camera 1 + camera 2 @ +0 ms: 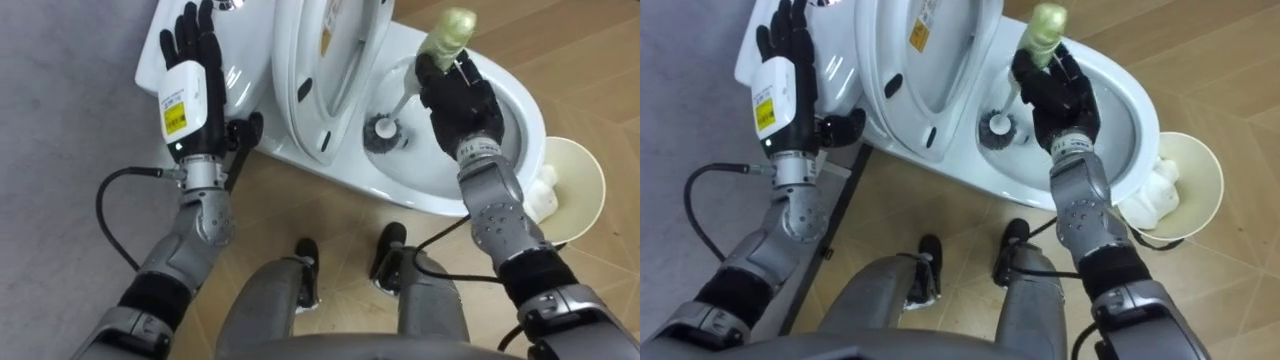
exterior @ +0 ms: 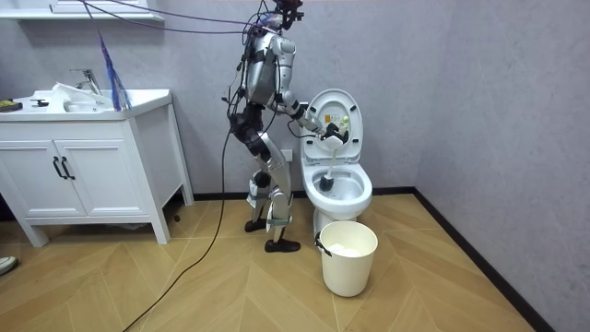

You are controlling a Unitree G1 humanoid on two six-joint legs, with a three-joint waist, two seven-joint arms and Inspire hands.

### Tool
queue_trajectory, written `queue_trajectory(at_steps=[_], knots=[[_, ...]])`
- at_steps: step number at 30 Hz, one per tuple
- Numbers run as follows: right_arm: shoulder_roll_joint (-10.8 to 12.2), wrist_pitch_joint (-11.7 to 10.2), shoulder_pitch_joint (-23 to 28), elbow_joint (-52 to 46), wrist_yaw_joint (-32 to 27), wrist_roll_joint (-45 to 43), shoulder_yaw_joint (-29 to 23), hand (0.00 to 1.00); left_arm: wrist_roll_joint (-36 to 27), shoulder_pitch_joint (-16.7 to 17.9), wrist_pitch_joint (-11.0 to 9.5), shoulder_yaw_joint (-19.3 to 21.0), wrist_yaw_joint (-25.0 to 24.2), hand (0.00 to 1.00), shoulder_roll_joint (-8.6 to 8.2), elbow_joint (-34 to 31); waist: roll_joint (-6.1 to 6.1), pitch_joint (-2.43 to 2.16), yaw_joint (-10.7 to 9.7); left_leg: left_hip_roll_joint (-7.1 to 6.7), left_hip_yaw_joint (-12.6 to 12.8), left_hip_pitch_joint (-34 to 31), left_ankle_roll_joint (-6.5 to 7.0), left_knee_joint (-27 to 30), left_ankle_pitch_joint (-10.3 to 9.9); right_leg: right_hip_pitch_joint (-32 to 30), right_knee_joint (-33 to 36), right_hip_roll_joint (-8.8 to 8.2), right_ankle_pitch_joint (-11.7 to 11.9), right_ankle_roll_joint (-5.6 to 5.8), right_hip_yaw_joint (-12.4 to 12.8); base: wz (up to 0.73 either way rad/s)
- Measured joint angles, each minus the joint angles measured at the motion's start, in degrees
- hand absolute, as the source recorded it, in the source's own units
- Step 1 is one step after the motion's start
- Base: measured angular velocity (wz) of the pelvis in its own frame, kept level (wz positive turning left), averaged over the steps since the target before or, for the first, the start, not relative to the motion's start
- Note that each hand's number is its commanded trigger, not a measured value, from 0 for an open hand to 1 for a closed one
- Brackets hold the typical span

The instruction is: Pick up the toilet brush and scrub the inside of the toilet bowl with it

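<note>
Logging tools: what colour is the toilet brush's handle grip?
Pale yellow-green grip, clearest in the left eye view, held by right robot hand.

— Lighting status?
— Bright, even light is coming from overhead. Glare is streaking the white cistern lid (image 1: 240, 60) just right of the left hand (image 1: 192, 75).
— Shadows?
— Soft, shallow ones are gathering inside the bowl (image 1: 525, 110), beneath and beside the right hand (image 1: 460, 100).

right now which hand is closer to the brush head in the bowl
Right. The right hand grips the brush handle, close to the brush head in the toilet bowl; the left hand is open over the tank, beyond the raised lid.
</note>
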Motion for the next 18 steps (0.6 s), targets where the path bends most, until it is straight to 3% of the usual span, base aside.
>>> queue_trajectory(at_steps=[18], knots=[[0.79,-3.01,0.8,1.4,0.79,14.94,-0.24,1.0,-6.13,-1.51,0.57,0.39,-4.54,0.0,-0.14,1.15,0.1,-0.07,0.15,0.16,0.94,0.58,-0.18,1.26,-0.04,0.21,1.02,0.17,0.56,-0.56,0.97,-0.02]])
